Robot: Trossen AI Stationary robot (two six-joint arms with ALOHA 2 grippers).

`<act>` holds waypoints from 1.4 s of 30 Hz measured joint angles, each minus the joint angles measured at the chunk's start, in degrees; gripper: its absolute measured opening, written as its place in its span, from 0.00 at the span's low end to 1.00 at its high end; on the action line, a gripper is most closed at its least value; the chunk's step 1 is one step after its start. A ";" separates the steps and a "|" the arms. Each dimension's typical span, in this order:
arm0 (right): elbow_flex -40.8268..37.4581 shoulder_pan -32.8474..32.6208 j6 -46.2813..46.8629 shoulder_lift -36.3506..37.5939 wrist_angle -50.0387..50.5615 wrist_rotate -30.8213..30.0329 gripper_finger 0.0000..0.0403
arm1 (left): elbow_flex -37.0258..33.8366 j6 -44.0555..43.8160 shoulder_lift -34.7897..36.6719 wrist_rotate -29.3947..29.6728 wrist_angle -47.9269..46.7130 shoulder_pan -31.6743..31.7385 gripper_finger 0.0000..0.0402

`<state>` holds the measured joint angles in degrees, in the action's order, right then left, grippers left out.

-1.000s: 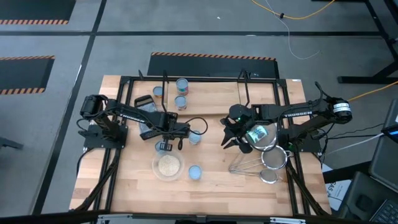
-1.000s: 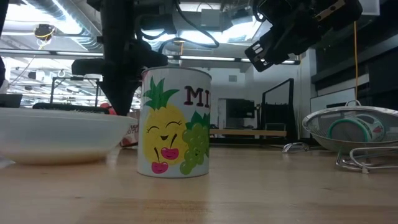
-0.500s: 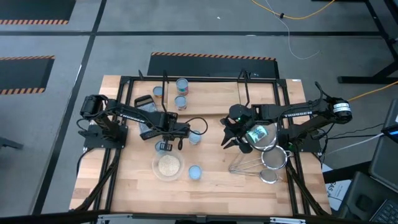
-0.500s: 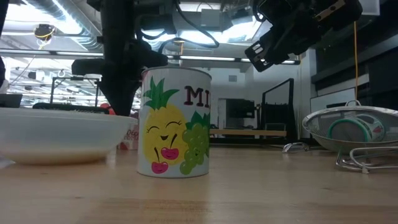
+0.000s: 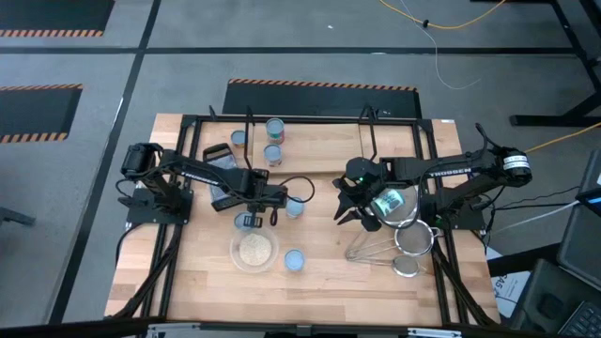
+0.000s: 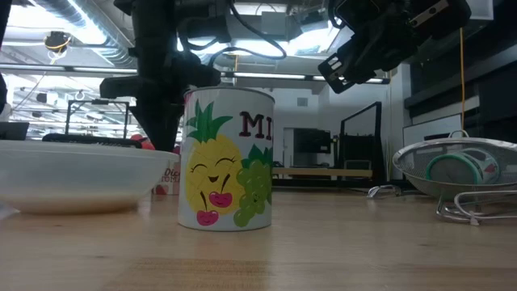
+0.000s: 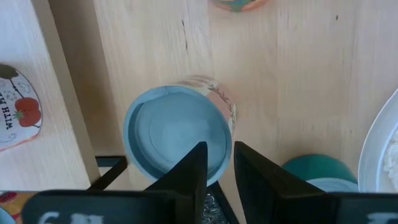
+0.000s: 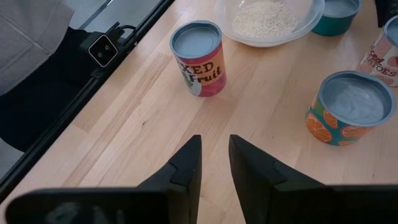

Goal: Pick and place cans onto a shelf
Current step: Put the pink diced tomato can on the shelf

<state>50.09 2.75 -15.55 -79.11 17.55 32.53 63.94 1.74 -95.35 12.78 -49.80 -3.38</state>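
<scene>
My left gripper (image 5: 282, 199) (image 7: 217, 165) is part open and points down over the rim of a can with a pale blue top (image 7: 177, 134) (image 5: 295, 205), which stands upright on the table beside the shelf. My right gripper (image 5: 349, 210) (image 8: 214, 155) is part open and empty, raised above mid-table (image 6: 355, 65). Two cans (image 5: 274, 127) (image 5: 273, 153) (image 5: 239, 139) stand on the light-wood shelf (image 5: 329, 141) at the far side. A fruit-label can (image 6: 228, 162) (image 5: 295, 260) stands near the front edge. An orange can (image 8: 351, 109) also stands on the table. My left gripper's part-open fingertips (image 7: 193, 168) stand from above over the near rim of the blue-topped can (image 7: 186, 177). I cannot tell whether they touch it. The can stands upright on the table.
A clear bowl of pale grains (image 5: 254, 251) sits near the front, left of the fruit-label can. Wire strainers (image 5: 408, 246) lie at the right, one with a teal can in it (image 6: 464, 170). The shelf's black frame bar (image 7: 65, 93) runs close by the left gripper.
My left gripper has shifted slightly toward the table's right edge. Nothing else has moved.
</scene>
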 joint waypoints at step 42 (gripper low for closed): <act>0.04 0.15 3.30 0.00 -18.05 -11.30 0.21 | -37.95 -13.35 40.63 5.15 47.13 -12.04 0.18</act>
<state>50.13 2.90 -12.25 -79.11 -0.50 21.23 26.00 -11.62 -54.72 17.93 -2.67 -15.41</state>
